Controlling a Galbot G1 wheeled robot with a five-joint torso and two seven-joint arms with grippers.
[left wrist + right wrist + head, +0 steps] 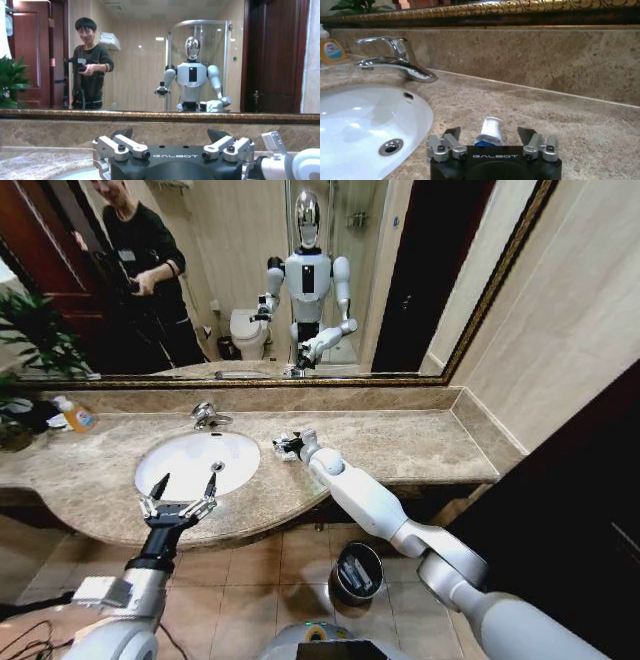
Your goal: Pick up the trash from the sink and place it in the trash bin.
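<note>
The white sink [180,462] with its chrome tap [208,416] is set in the beige marble counter [400,442]. My right gripper [286,445] rests low on the counter just right of the basin. In the right wrist view it [489,131] stands open, with a white tube with a blue label [491,126] lying between its spread fingers. My left gripper [187,480] hovers open over the sink's front rim, holding nothing, and its fingers [122,134] are wide apart. The dark trash bin [340,578] stands on the tiled floor below the counter, with pale bits inside.
A yellow bottle with a blue and white label [76,417] stands at the counter's back left beside a green plant [30,340]. A large mirror [400,270] covers the wall behind. The counter's curved front edge overhangs the floor tiles near the bin.
</note>
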